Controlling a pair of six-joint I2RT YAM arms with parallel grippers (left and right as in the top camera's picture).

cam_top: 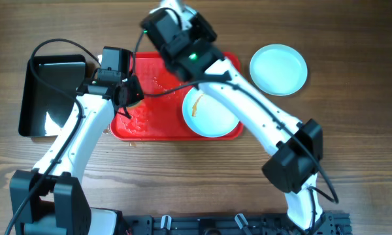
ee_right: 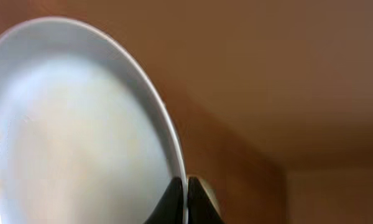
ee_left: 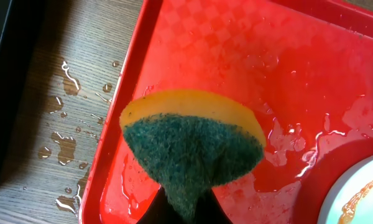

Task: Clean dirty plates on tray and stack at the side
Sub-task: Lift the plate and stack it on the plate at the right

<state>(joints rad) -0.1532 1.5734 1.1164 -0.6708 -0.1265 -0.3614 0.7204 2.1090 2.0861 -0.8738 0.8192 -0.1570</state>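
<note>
My left gripper is shut on a yellow sponge with a green scouring face and holds it over the wet left part of the red tray; in the overhead view it is at the tray's left edge. My right gripper is shut on the rim of a pale plate, held raised and on edge beyond the tray's far side. A second plate with an orange smear lies at the tray's right end. A third plate lies on the table to the tray's right.
A glossy black bin stands left of the tray, close to my left arm. Water drops lie on the wooden table between the bin and the tray. The tray floor holds puddles.
</note>
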